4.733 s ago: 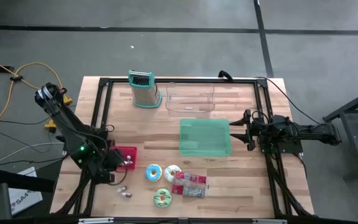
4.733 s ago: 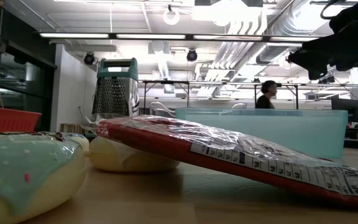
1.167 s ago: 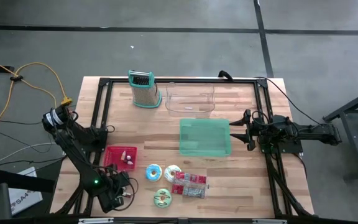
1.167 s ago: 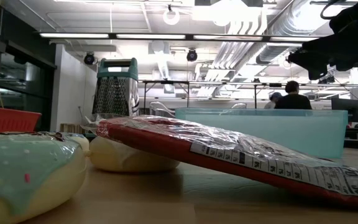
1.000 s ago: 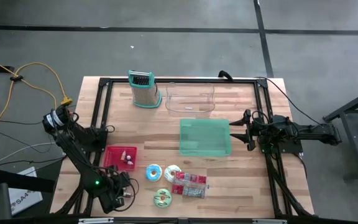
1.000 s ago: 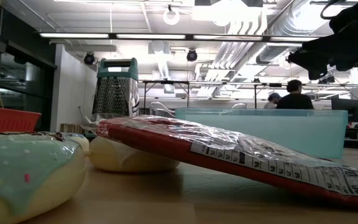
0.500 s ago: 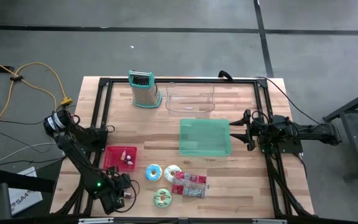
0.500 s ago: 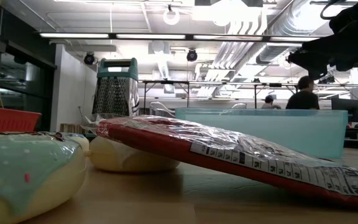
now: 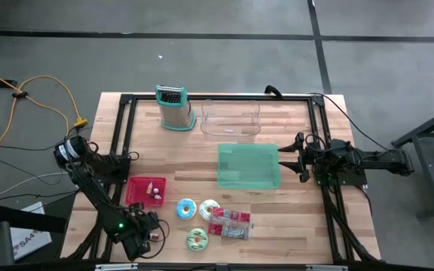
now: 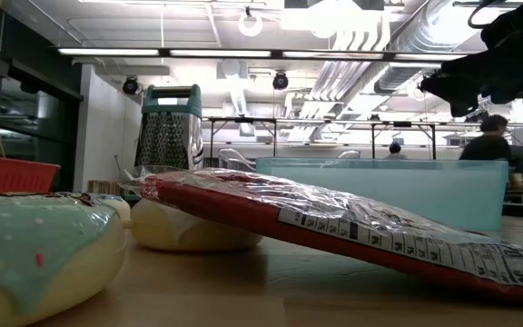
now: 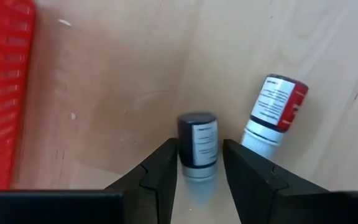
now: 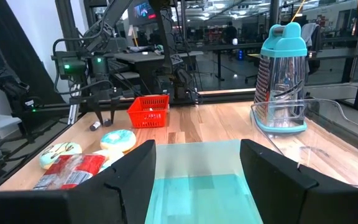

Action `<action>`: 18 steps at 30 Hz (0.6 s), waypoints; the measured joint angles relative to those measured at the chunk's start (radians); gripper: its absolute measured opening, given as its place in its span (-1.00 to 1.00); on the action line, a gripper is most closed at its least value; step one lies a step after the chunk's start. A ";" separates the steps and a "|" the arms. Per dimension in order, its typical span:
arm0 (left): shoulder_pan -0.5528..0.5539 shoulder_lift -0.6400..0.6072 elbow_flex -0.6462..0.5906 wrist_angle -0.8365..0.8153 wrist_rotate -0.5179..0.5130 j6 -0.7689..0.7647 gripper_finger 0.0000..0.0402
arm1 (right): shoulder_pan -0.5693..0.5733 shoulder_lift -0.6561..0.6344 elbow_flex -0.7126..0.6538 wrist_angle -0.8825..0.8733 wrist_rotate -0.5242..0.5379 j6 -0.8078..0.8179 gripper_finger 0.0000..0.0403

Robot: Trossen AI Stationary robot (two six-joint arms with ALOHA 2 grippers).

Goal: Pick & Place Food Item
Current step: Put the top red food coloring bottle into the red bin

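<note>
At the near left corner of the worktop (image 9: 292, 218), the left pincer (image 11: 196, 163) hangs low over a small dark-capped bottle (image 11: 197, 145) lying on the wood. In the left wrist view the bottle sits squarely between the two dark fingers (image 11: 161, 168), which flank it closely on either side; they stand partly open, and whether they are actually pressing its sides I cannot tell. The bottle rests on the wood, not lifted. Just beside it, outside the fingers, lies a second small bottle with a red cap (image 11: 274, 111), tilted away and not touching the first.

From above, that pincer shows by the front edge of the worktop, in front of the red basket (image 9: 146, 190). The frosted doughnuts (image 9: 186, 208) and a red snack packet (image 9: 230, 223) lie to its right, well apart from it. Farther back stand a teal tray (image 9: 249, 166), a clear tub (image 9: 230, 119) and a box grater (image 9: 173, 108).

The right pincer (image 12: 196, 169) waits at the right side of the worktop, level with the teal tray, its fingers spread wide with nothing between them.
</note>
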 joint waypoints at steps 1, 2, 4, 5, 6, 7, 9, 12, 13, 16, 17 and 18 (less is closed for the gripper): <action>0.000 0.000 0.000 -0.001 0.000 -0.001 -0.39 | 0.000 0.000 0.000 0.000 0.000 0.000 0.11; 0.000 0.000 0.000 -0.001 0.000 -0.001 -0.39 | 0.000 0.000 0.000 0.000 0.000 0.000 0.11; 0.000 0.000 0.000 -0.001 0.000 -0.001 -0.39 | 0.000 0.000 0.000 0.000 0.000 0.000 0.11; 0.000 0.000 0.000 -0.001 0.000 -0.001 -0.39 | 0.000 0.000 0.000 0.000 0.000 0.000 0.11; 0.000 0.000 0.000 -0.001 0.000 -0.001 -0.39 | 0.000 0.000 0.000 0.000 0.000 0.000 0.11; 0.000 0.000 0.000 -0.001 0.000 -0.001 -0.39 | 0.000 0.000 0.000 0.000 0.000 0.000 0.11; 0.000 0.000 0.000 -0.001 0.000 -0.001 -0.40 | 0.000 0.000 0.000 0.000 0.000 0.000 0.11; 0.000 0.000 0.000 -0.003 0.000 -0.002 -0.46 | 0.000 0.000 0.000 0.000 0.000 0.000 0.11; 0.000 0.000 0.000 -0.003 -0.001 -0.003 -0.49 | 0.000 0.000 0.000 0.000 0.000 0.000 0.11; 0.000 0.000 0.000 -0.001 -0.001 -0.004 -0.59 | 0.000 0.000 0.000 0.000 0.000 0.000 0.11; 0.000 0.000 0.000 -0.001 -0.001 -0.004 -0.62 | 0.000 0.000 0.000 0.000 0.000 0.000 0.11; 0.000 -0.001 0.000 -0.001 -0.001 -0.004 -0.64 | 0.000 0.000 0.000 0.000 0.000 0.000 0.11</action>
